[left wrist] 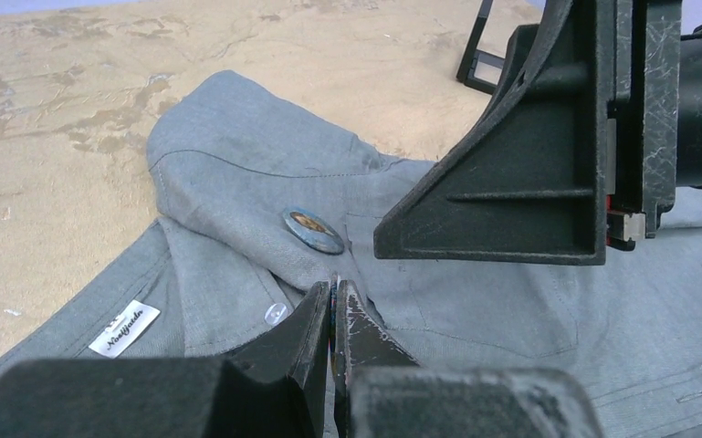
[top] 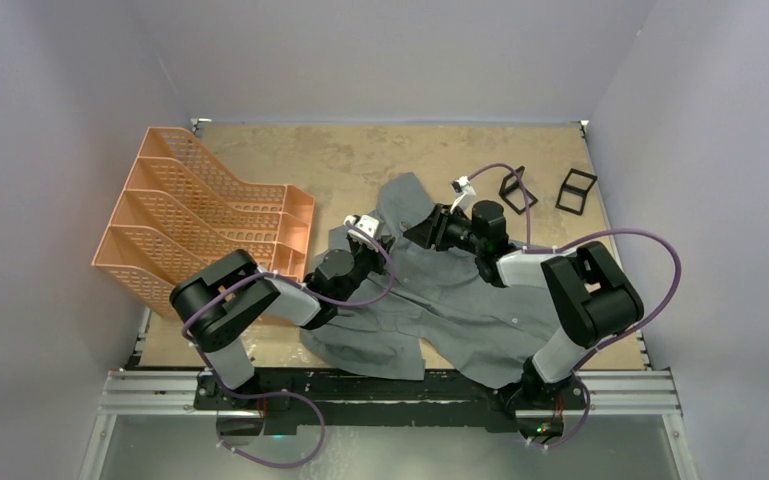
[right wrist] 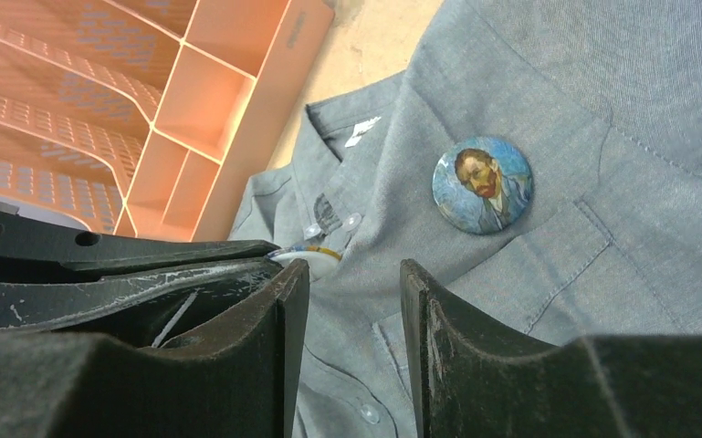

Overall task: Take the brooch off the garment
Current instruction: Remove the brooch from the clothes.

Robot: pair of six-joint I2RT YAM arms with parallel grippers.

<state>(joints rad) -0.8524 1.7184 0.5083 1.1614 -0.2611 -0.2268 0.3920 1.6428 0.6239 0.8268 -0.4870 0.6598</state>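
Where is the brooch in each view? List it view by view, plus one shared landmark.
Top external: not discernible on the garment.
Left wrist: brooch at centre, just beyond the shut left gripper.
Right wrist: upper right of centre.
Shared landmark: white neck label, in both wrist views.

White neck label (left wrist: pixel 123 328) inside garment (left wrist: pixel 237 182) collar — script print, unreadable.

Plain pale grey walls (top: pixel 380 60) close in the worktop (top: pixel 340 150) on three sides, under even light that casts soft shadows. The worktop is a sandy tan board with darker mottled stains. An orange slotted file rack (top: pixel 210 215) sits at its left side. Near the far right corner a small black frame (top: pixel 512 187) stands beside a second black frame (top: pixel 576 190). A metal rail (top: pixel 150 392) runs along the near edge.
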